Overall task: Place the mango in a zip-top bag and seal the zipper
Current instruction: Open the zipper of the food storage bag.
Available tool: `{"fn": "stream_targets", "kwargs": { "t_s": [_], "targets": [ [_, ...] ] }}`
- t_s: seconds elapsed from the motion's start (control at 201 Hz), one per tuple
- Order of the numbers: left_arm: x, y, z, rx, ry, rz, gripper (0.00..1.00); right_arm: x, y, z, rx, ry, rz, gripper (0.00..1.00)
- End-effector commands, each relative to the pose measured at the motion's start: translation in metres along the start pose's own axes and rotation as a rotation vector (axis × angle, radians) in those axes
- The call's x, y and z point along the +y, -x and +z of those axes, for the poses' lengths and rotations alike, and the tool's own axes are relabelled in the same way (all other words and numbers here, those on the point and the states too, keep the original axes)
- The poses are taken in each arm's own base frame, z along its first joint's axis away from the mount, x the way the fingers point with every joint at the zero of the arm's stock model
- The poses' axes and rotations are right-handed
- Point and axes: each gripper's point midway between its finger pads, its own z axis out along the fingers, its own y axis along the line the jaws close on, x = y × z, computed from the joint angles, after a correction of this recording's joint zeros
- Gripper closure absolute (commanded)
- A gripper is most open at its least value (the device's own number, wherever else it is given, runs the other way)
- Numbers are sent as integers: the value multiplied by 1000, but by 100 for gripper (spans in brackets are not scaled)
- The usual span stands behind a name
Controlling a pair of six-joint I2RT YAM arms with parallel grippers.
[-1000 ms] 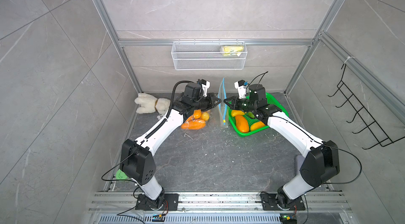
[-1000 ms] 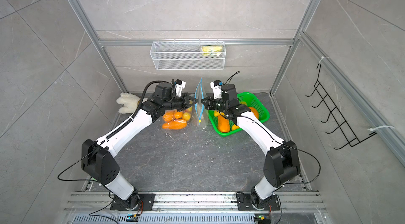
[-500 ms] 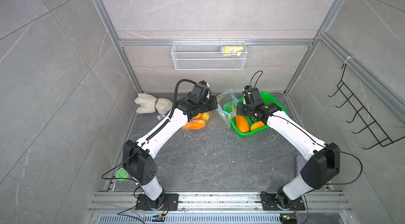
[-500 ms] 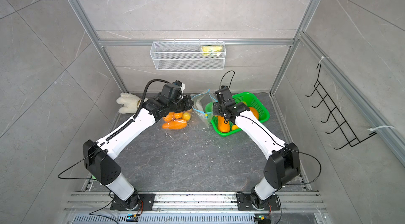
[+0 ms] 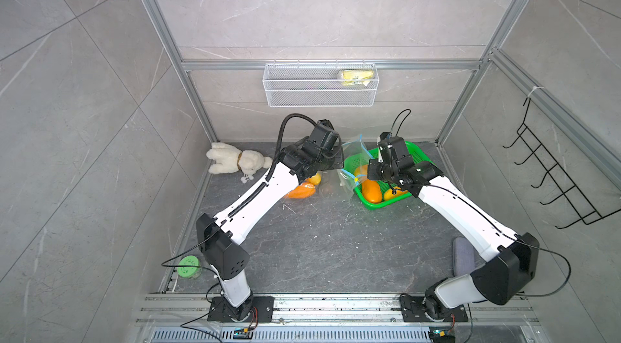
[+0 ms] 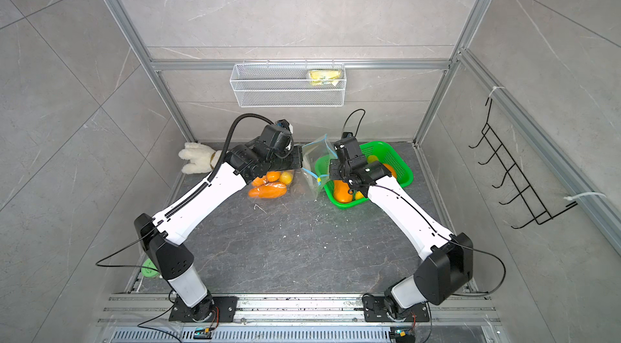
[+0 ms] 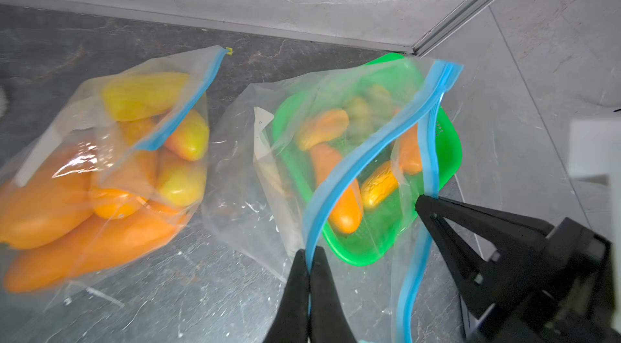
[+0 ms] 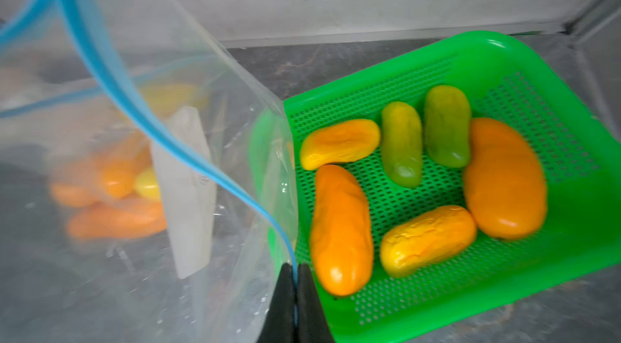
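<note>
Clear zip-top bag (image 8: 242,230) bears a white label (image 8: 184,197) (blurred, unreadable).

You've got a white plush toy (image 5: 235,161) on the floor, wire basket (image 5: 302,96) on the back wall, hook rack (image 5: 556,171) on the side wall.

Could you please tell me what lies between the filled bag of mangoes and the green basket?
A clear zip-top bag hangs there, held by the left gripper and the right gripper; both top views and the left wrist view show it.

Both pairs of jaws closed
</note>
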Motion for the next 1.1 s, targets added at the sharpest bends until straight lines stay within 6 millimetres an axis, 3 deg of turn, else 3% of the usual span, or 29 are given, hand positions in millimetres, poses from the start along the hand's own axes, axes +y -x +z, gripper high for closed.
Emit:
{"fn": "stream_targets", "kwargs": {
  "t_s": [0.0, 0.134, 0.264, 0.339, 0.423, 0.483, 0.568, 0.667, 0.876, 1.001, 1.09],
  "targets": [
    [27, 2, -69, -56, 130, 66, 100, 68, 5, -30, -22, 315, -9, 100],
    [48, -11, -126, -72, 216, 90, 100, 115, -3, -68, 3, 526, -34, 100],
    [62, -14, -177, -126, 265, 96, 100, 145, -13, -105, 30, 698, -29, 100],
    [62, -16, -193, -130, 247, 91, 100, 159, -18, -125, 44, 789, -28, 100],
    [56, -16, -197, -128, 224, 106, 100, 163, -21, -138, 49, 831, -23, 100],
    [53, -16, -189, -119, 230, 121, 100, 157, -26, -131, 58, 793, -18, 100],
    [47, -22, -163, -75, 260, 161, 100, 137, -40, -106, 96, 648, -35, 100],
    [29, -28, -128, -10, 239, 208, 100, 103, -50, -82, 112, 449, -67, 100],
    [26, -37, -52, 110, 173, 147, 100, 22, -69, -48, 154, 112, -63, 100],
    [20, -34, -29, 125, 122, 112, 100, 24, -74, -38, 192, 164, -51, 99],
    [17, -30, -22, 122, 109, 106, 100, 31, -64, -44, 179, 219, -50, 94]
  ]
}}
